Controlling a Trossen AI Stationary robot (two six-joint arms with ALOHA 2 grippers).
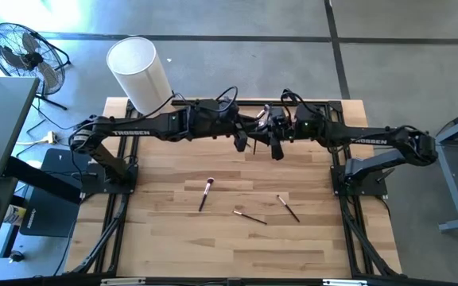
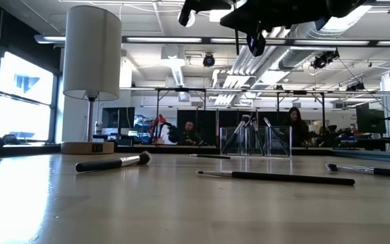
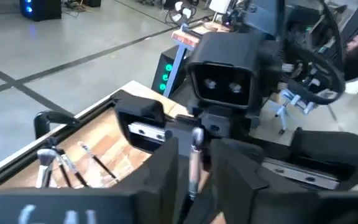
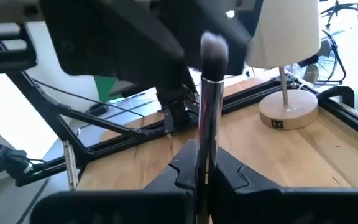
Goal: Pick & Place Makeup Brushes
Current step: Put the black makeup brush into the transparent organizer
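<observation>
Both arms meet high over the far middle of the table. My right gripper is shut on a makeup brush with a silver ferrule and grey bristles. My left gripper faces it, slightly open. Its fingers stand on either side of the same brush, and no touch shows. Four more brushes lie flat on the wood: one left of middle, one in the middle, one to the right, one farther back under the arms. My right gripper pinches the brush's shaft just below the silver ferrule, between its two fingers. The brush runs on along the fingers, bristle end pointing away toward my left gripper. It is lifted clear, high above the table.
A white-shaded lamp on a round wooden base stands at the far left corner. A clear holder with several brushes stands at the far edge under the arms. People sit in the room behind. The near half of the table holds only three of the brushes.
</observation>
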